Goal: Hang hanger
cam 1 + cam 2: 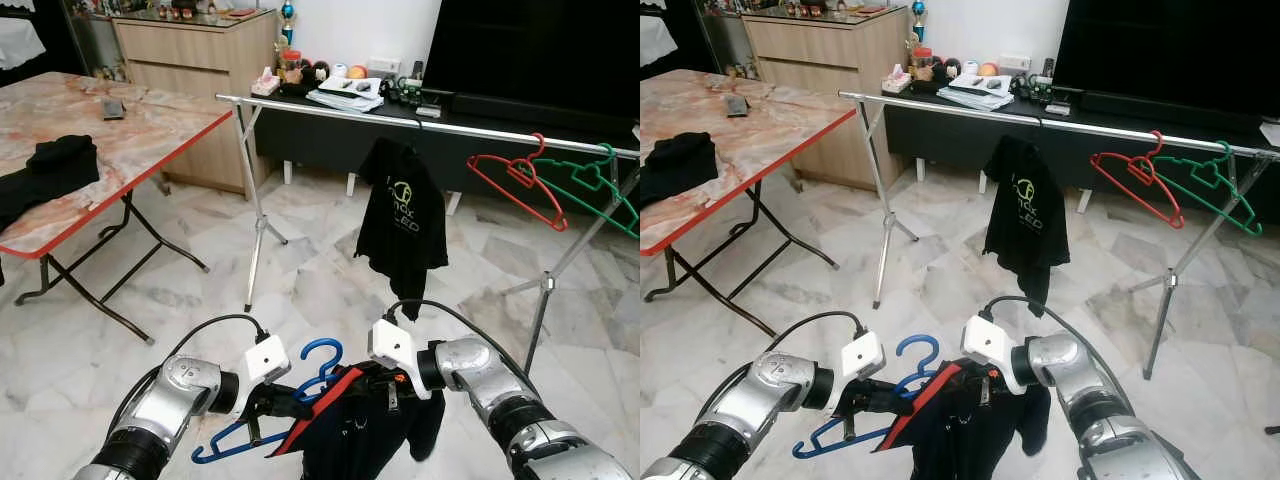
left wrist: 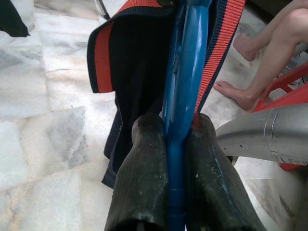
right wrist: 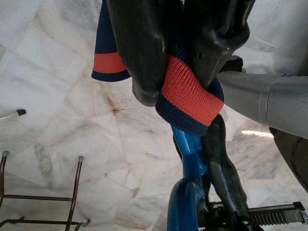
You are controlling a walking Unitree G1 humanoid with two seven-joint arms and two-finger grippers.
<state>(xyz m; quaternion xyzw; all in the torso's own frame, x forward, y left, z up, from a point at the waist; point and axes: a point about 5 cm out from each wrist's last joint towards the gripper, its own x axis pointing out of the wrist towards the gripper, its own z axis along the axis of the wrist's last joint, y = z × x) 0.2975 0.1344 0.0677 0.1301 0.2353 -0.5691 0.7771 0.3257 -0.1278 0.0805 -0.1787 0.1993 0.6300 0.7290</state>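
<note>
Nearest to us, low in the head views, we hold a blue hanger (image 1: 300,395) carrying a dark shirt (image 1: 350,430) with orange trim, raised above the marble floor (image 1: 320,270). Our left gripper (image 2: 175,144) is clamped on the hanger's blue bar, one black finger pressed on each side of it. Our right gripper (image 3: 185,72) is closed on the shirt's orange-and-navy ribbed edge, with the blue hanger just beyond the fingertips. Farther off, a silver clothes rail (image 1: 400,115) spans the room from left to right. A black shirt (image 1: 400,225) hangs from it near the middle, and a red hanger (image 1: 520,185) and a green hanger (image 1: 590,185) hang side by side toward its right end. To the far left stands a folding table (image 1: 120,130) with a marble-patterned top and red edge. In the left wrist view, a person's bare legs (image 2: 264,53) show beside a red chair (image 2: 296,91).
</note>
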